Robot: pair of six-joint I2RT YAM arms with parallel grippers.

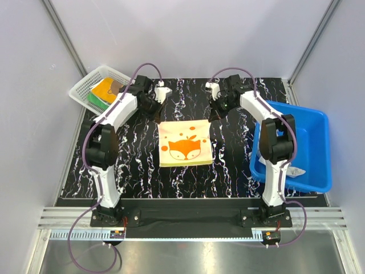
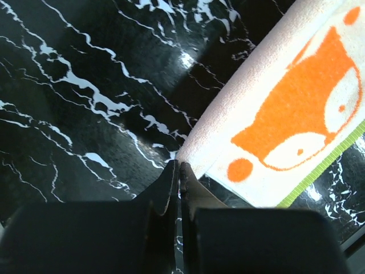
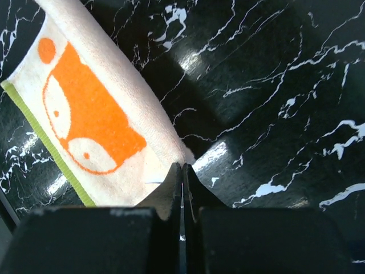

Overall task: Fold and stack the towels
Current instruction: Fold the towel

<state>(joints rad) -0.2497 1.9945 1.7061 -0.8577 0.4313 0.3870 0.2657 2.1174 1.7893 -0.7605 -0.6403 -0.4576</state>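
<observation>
Looking down from above, we see a cream fox towel [image 1: 183,144] near the middle of the black marbled table [image 1: 239,160], its far edge lifted between the two arms. Its orange fox face is turned up, and a thin green strip runs along its near edge. Its far edge looks thick and rounded, as a fold would. The left gripper [image 2: 180,166] sits at the towel's far left corner, and its wrist camera shows the fingers pressed together with no gap, their tips touching the corner of the cloth. The right gripper [image 3: 182,166] sits the same way at the far right corner, fingers closed tight and tips against the towel's edge. Each pair has cloth pinched between its fingers. At the far left of the table stands a white mesh basket [image 1: 80,91] holding a folded yellow towel [image 1: 104,88] with a brown patch, lying on a green towel [image 1: 96,101]. A blue tub [image 1: 316,123] stands at the right edge, beside the right arm.
</observation>
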